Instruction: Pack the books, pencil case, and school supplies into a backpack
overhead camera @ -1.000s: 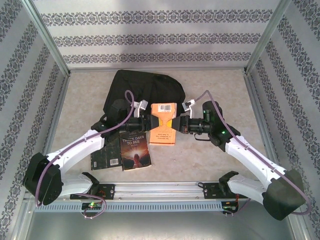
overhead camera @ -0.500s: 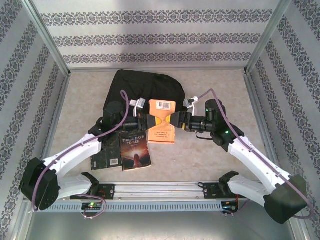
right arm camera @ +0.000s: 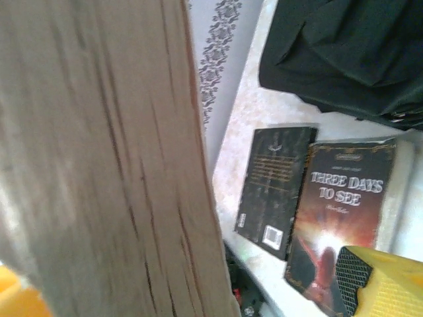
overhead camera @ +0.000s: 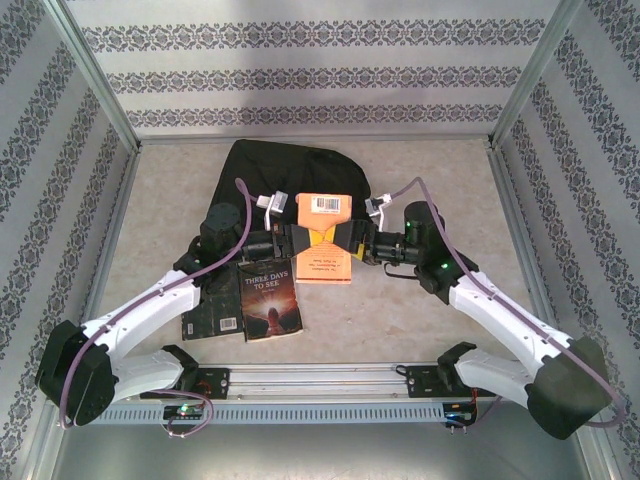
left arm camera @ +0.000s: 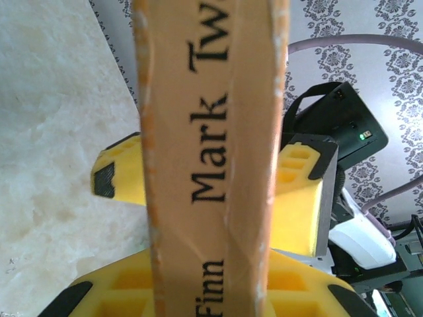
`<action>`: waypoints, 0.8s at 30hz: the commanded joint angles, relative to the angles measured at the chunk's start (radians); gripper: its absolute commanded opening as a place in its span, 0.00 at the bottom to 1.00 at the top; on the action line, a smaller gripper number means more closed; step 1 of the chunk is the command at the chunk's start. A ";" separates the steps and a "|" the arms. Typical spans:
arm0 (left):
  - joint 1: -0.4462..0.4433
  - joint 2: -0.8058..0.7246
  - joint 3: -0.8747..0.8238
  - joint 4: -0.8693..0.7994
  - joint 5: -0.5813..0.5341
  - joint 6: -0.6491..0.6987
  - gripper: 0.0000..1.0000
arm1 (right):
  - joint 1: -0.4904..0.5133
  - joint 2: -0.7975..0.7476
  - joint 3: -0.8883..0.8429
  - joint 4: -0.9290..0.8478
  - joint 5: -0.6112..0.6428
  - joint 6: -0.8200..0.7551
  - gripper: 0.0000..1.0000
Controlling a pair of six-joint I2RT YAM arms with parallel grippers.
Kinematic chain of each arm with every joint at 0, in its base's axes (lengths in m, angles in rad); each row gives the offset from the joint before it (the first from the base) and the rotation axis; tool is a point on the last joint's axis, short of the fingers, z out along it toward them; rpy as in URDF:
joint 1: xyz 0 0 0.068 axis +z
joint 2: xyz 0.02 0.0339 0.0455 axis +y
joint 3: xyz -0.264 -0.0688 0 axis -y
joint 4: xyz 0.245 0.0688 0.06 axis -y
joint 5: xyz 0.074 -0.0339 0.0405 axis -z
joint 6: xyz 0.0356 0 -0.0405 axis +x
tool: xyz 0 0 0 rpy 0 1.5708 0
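Observation:
An orange book (overhead camera: 323, 240) hangs above the table in front of the black backpack (overhead camera: 290, 175). My left gripper (overhead camera: 292, 240) is shut on its left edge; in the left wrist view the orange spine (left arm camera: 211, 158) runs up between my yellow fingers (left arm camera: 119, 290). My right gripper (overhead camera: 355, 240) stands open around the book's right edge. In the right wrist view the book's page edge (right arm camera: 99, 165) is on the left, well apart from one yellow fingertip (right arm camera: 370, 284). The brown book "Three Days to See" (overhead camera: 271, 300) and a black book (overhead camera: 212, 310) lie flat near the front.
The backpack (right arm camera: 350, 53) lies behind the two flat books (right arm camera: 344, 205). Patterned walls close in the table on three sides. A metal rail (overhead camera: 320, 380) runs along the near edge. Bare tabletop lies to the far left and right.
The right gripper has let go of the orange book and opened wide. The left gripper has closed on the book's other edge. The book has shifted slightly away from the arms.

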 commanded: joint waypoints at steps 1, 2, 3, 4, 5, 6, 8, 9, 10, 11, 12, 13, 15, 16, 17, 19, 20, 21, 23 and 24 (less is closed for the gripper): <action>-0.010 -0.004 0.010 0.112 0.012 -0.011 0.00 | 0.018 0.010 -0.008 0.203 -0.065 0.109 0.88; -0.010 -0.003 0.010 0.106 0.011 -0.009 0.00 | 0.020 0.006 -0.007 0.208 -0.062 0.109 0.84; -0.010 -0.001 0.010 0.095 0.008 -0.003 0.00 | 0.021 -0.005 -0.008 0.203 -0.052 0.107 0.79; -0.010 0.000 0.014 0.075 0.004 0.006 0.00 | 0.020 -0.018 -0.010 0.187 -0.036 0.098 0.73; -0.010 0.001 0.016 0.058 0.002 0.017 0.00 | 0.019 -0.030 -0.012 0.170 -0.021 0.088 0.70; -0.010 0.004 0.017 0.046 0.001 0.025 0.00 | 0.019 -0.045 -0.017 0.154 -0.005 0.077 0.66; -0.010 0.010 0.015 0.036 -0.003 0.032 0.00 | 0.017 -0.064 -0.029 0.142 0.020 0.074 0.53; -0.010 0.015 0.017 0.033 -0.003 0.032 0.00 | 0.017 -0.068 -0.033 0.139 0.024 0.075 0.48; -0.010 0.023 0.021 0.028 -0.002 0.035 0.00 | 0.016 -0.068 -0.036 0.132 0.029 0.074 0.41; -0.010 0.029 0.023 0.021 -0.003 0.037 0.00 | 0.017 -0.070 -0.040 0.125 0.042 0.076 0.35; -0.010 0.037 0.027 0.016 -0.002 0.039 0.00 | 0.018 -0.074 -0.044 0.124 0.054 0.078 0.30; -0.010 0.045 0.029 0.014 -0.004 0.039 0.00 | 0.020 -0.078 -0.049 0.123 0.067 0.078 0.24; -0.010 0.056 0.036 -0.006 -0.006 0.050 0.00 | 0.020 -0.091 -0.054 0.102 0.095 0.071 0.11; -0.010 0.058 0.047 -0.038 -0.014 0.067 0.08 | 0.018 -0.102 -0.050 0.072 0.115 0.056 0.07; -0.010 0.059 0.065 -0.086 -0.024 0.094 0.19 | 0.013 -0.116 -0.042 0.016 0.141 0.035 0.03; -0.008 0.061 0.115 -0.211 -0.058 0.165 0.45 | -0.010 -0.154 -0.027 -0.095 0.200 -0.007 0.00; -0.007 0.066 0.154 -0.295 -0.082 0.212 0.56 | -0.024 -0.180 -0.015 -0.180 0.253 -0.035 0.00; -0.004 0.076 0.193 -0.366 -0.104 0.260 0.64 | -0.033 -0.200 0.001 -0.275 0.319 -0.063 0.00; 0.000 0.122 0.316 -0.589 -0.194 0.397 0.70 | -0.052 -0.234 0.039 -0.469 0.491 -0.123 0.00; 0.006 0.154 0.369 -0.657 -0.234 0.435 0.71 | -0.058 -0.246 0.050 -0.537 0.560 -0.134 0.00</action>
